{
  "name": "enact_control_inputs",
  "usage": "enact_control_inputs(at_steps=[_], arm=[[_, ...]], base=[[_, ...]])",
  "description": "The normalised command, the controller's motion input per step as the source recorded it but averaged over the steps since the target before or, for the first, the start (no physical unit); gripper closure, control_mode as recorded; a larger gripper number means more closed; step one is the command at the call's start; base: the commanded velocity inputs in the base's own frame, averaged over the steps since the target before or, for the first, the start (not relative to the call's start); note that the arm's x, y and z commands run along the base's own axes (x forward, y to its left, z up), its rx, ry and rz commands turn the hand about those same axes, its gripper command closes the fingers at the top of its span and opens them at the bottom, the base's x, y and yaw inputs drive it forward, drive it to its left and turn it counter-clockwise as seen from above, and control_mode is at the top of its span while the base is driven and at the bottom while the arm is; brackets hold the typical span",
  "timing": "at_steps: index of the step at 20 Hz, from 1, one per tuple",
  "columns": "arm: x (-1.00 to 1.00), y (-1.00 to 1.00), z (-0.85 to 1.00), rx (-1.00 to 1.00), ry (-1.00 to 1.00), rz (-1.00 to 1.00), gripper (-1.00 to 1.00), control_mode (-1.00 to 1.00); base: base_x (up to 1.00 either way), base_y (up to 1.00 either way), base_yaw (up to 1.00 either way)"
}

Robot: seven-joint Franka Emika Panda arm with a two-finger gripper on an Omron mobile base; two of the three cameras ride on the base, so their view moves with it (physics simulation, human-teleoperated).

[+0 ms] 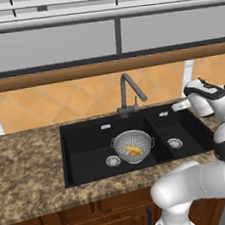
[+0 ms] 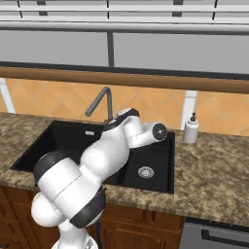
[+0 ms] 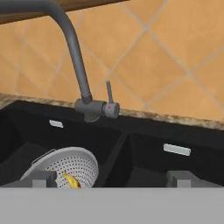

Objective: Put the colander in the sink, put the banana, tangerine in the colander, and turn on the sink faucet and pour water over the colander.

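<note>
With the gripper (image 3: 113,178) spread wide and holding nothing, facing the faucet (image 3: 89,105) lever, a skewed approach may slip off it or swing the spout away from the colander (image 1: 133,146) holding the banana (image 1: 132,148) and tangerine (image 1: 134,153) in the large sink (image 1: 88,141) basin.

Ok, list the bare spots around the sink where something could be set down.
Free: the granite counter left of the sink, and the counter stretch right of the soap dispenser. The smaller basin holds only its drain. Crowded: the large basin, where the colander with banana and tangerine sits beside the drain.
</note>
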Motion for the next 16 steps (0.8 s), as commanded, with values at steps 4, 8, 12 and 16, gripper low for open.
enact_control_inputs(at_steps=[4, 8, 12, 16], arm=[[0.89, 0.01, 0.00, 0.09, 0.01, 0.13, -1.00, -1.00], [0.04, 0.04, 0.00, 0.00, 0.00, 0.08, -1.00, -1.00], [0.02, 0.24, -0.28, 0.00, -0.14, 0.19, -1.00, -1.00], [0.00, 0.36, -0.21, -0.02, -0.22, 0.23, -1.00, -1.00]], base=[[0.00, 0.00, 0.00], [0.00, 0.00, 0.00], [0.00, 0.00, 0.00], [0.00, 0.00, 0.00]])
